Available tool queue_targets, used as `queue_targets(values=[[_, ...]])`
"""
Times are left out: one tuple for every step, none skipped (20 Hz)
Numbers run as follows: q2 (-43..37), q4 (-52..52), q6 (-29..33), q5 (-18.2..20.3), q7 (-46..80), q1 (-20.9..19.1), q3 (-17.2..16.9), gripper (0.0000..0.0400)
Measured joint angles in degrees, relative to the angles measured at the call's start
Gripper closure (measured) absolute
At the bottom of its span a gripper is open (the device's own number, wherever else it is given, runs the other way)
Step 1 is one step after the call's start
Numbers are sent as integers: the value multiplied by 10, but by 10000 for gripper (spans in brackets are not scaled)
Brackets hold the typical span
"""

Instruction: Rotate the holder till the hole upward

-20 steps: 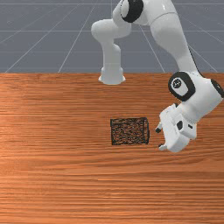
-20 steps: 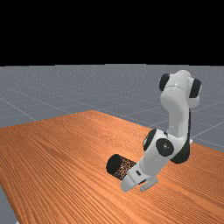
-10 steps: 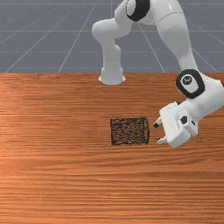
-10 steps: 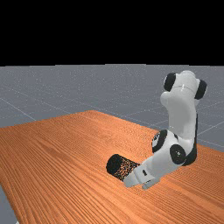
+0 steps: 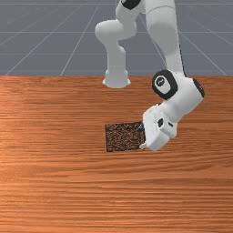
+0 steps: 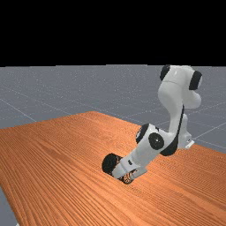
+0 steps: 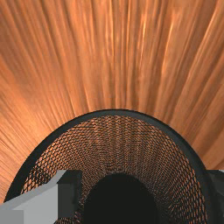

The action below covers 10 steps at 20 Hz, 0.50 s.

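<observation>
Holder point(image 5: 123, 137) lies on its side, mouth facing your gripper point(image 5: 141, 137)

Starting at the front view's left, you have one table point(image 5: 54, 182) of orange-brown wood, its grain running across in long streaks. Next, at about the middle of the frame, comes your one holder: a black cylinder of fine mesh, with the wood glowing through its weave. It lies on its side on the table. In the far view, its closed, dark round end point(image 6: 111, 163) faces that view's left, just below the middle of the frame. Above the holder, in the front view's upper middle, stands the smooth white base point(image 5: 116, 68) of your one arm.

At the holder's front view's right end you find the gripper, tilted, right up at the mouth. You have its two fingers point(image 7: 69, 192) spread wide, pinching nothing. In the wrist view, one finger stands over the round mouth and the other beside the smooth black rim point(image 7: 116, 113); whether either touches, you cannot tell. Down the mesh tube, you see one solid dark disc. Glossy white links with black joint rings rise to the front view's upper right.
</observation>
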Motion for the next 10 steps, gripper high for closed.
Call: queue_targets(values=[[-2, -5, 5, -2, -2, -3, -2, 0], [-5, -10, 11, -2, -5, -6, -3, 0], [-3, -10, 15, 0, -5, -9, -2, 153], [-6, -15, 27, 2, -11, -14, 1, 243], [-8, -16, 31, -1, -13, -14, 0, 306], [-4, -8, 18, -4, -4, -9, -5, 330], [-4, -7, 17, -5, -4, -9, -6, 344], [-4, -8, 19, -5, -4, -10, -6, 359], [-18, -29, 44, -16, -22, -13, -4, 360], [-32, -36, 51, 29, -45, -37, 19, 361]])
